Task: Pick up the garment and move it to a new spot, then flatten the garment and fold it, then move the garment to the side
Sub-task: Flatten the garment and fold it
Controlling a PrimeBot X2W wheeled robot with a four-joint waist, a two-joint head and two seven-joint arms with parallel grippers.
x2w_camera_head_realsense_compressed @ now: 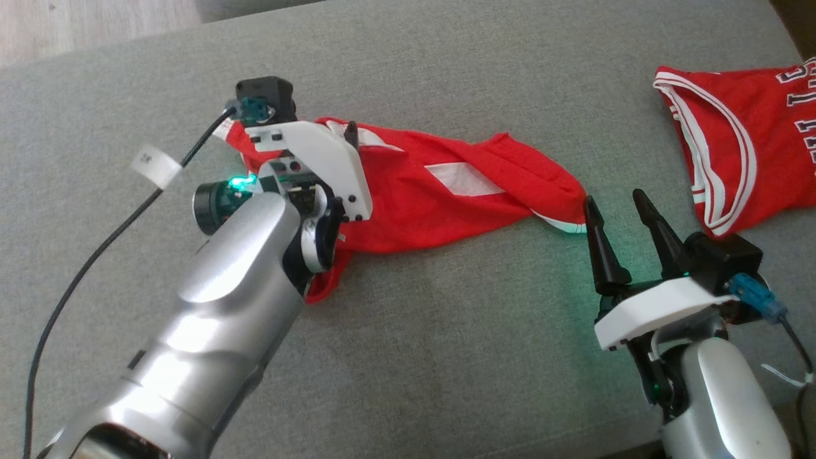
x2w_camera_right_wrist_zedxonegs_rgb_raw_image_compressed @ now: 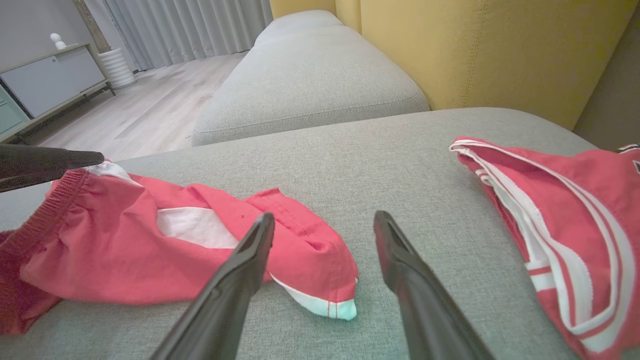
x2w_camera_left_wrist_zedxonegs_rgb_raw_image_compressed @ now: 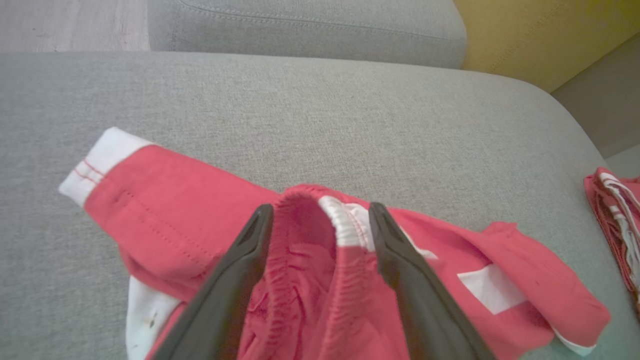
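Observation:
The garment (x2w_camera_head_realsense_compressed: 446, 191) is a pair of red shorts with white panels, lying bunched and twisted across the middle of the grey cushion (x2w_camera_head_realsense_compressed: 408, 357). My left gripper (x2w_camera_head_realsense_compressed: 338, 137) hovers over its left end, open. In the left wrist view the two fingers of the left gripper (x2w_camera_left_wrist_zedxonegs_rgb_raw_image_compressed: 320, 209) straddle the gathered waistband of the garment (x2w_camera_left_wrist_zedxonegs_rgb_raw_image_compressed: 175, 200) without pinching it. My right gripper (x2w_camera_head_realsense_compressed: 613, 199) stands open just right of the shorts' right end. In the right wrist view the right gripper (x2w_camera_right_wrist_zedxonegs_rgb_raw_image_compressed: 324, 216) has the white-hemmed leg tip of the garment (x2w_camera_right_wrist_zedxonegs_rgb_raw_image_compressed: 125, 250) by its left finger.
A red jersey (x2w_camera_head_realsense_compressed: 752, 140) with white trim lies at the cushion's right end, also visible as the jersey (x2w_camera_right_wrist_zedxonegs_rgb_raw_image_compressed: 575, 200) right of my right fingers. A black cable (x2w_camera_head_realsense_compressed: 95, 255) trails from the left arm. A yellow sofa back (x2w_camera_right_wrist_zedxonegs_rgb_raw_image_compressed: 475, 50) rises behind, and a second grey cushion (x2w_camera_right_wrist_zedxonegs_rgb_raw_image_compressed: 310, 85) beyond.

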